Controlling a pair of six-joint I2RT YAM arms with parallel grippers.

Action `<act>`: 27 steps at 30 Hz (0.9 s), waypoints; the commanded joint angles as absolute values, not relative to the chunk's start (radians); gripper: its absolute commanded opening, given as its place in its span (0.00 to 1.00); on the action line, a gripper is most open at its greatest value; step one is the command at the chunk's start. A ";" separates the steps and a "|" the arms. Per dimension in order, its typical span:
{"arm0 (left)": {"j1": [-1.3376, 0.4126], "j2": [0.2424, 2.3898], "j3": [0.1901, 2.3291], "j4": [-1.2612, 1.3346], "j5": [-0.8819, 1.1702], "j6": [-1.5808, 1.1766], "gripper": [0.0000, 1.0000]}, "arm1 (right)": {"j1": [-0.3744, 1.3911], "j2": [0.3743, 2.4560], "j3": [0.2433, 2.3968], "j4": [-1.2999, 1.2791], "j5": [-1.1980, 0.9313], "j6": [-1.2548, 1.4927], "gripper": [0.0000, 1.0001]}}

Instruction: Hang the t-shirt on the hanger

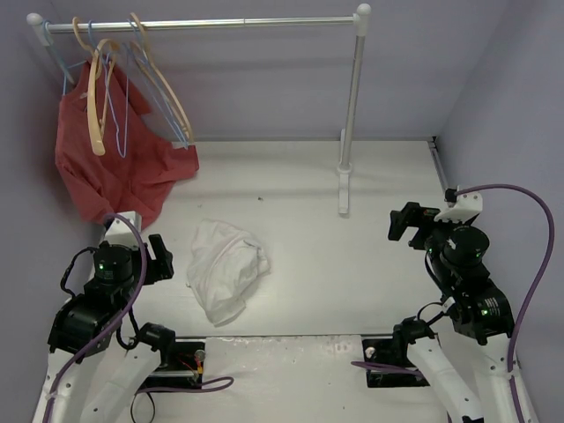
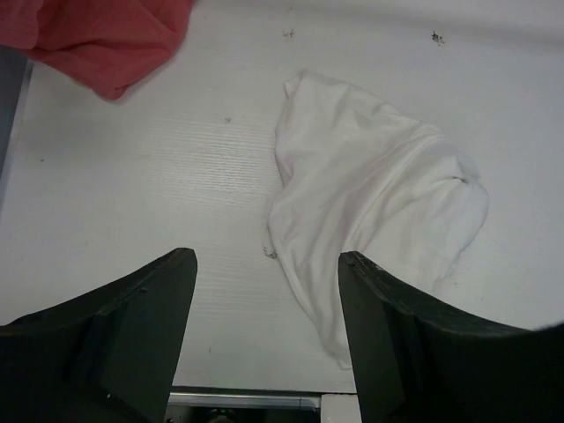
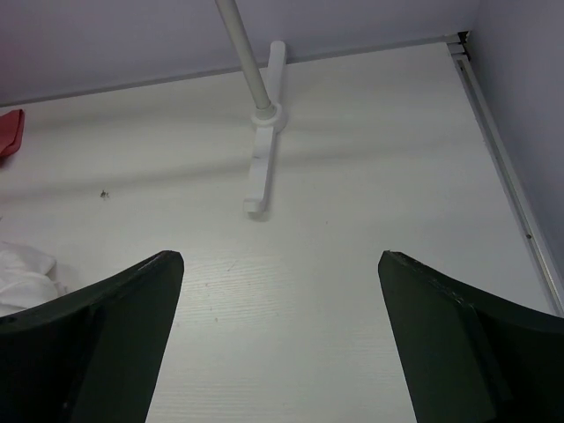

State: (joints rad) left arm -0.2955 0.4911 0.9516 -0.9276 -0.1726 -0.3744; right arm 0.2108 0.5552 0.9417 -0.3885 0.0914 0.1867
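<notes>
The white t-shirt (image 1: 225, 264) lies crumpled on the table in front of the left arm, and it fills the right half of the left wrist view (image 2: 370, 194). Only its edge shows in the right wrist view (image 3: 22, 269). The tan wooden hanger (image 1: 166, 88) hangs on the rail at the back left, beside the red garment. My left gripper (image 1: 163, 257) (image 2: 266, 257) is open just left of the t-shirt and holds nothing. At the right side of the table my right gripper (image 1: 404, 225) (image 3: 280, 257) stands wide open over bare table.
A white clothes rail (image 1: 203, 24) spans the back; its post (image 1: 352, 97) and foot (image 3: 260, 150) stand right of centre. A red garment (image 1: 106, 167) (image 2: 97, 35), a paler cream hanger (image 1: 93, 106) and thin blue wire hangers (image 1: 123, 106) hang at the left. Walls enclose three sides.
</notes>
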 commanded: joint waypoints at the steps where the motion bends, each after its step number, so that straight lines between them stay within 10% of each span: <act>1: -0.298 0.526 0.956 -0.893 -0.144 -0.383 0.65 | 0.213 0.549 0.948 -0.327 0.123 0.201 1.00; 27: -0.577 1.046 0.848 -0.574 -0.135 -0.569 0.65 | 0.215 0.695 0.965 -0.213 0.009 0.146 1.00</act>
State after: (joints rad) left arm -0.5266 1.0058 0.8280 -0.6865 -0.0467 -0.5201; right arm 0.2108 0.6712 0.9417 -0.3225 0.0368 0.1490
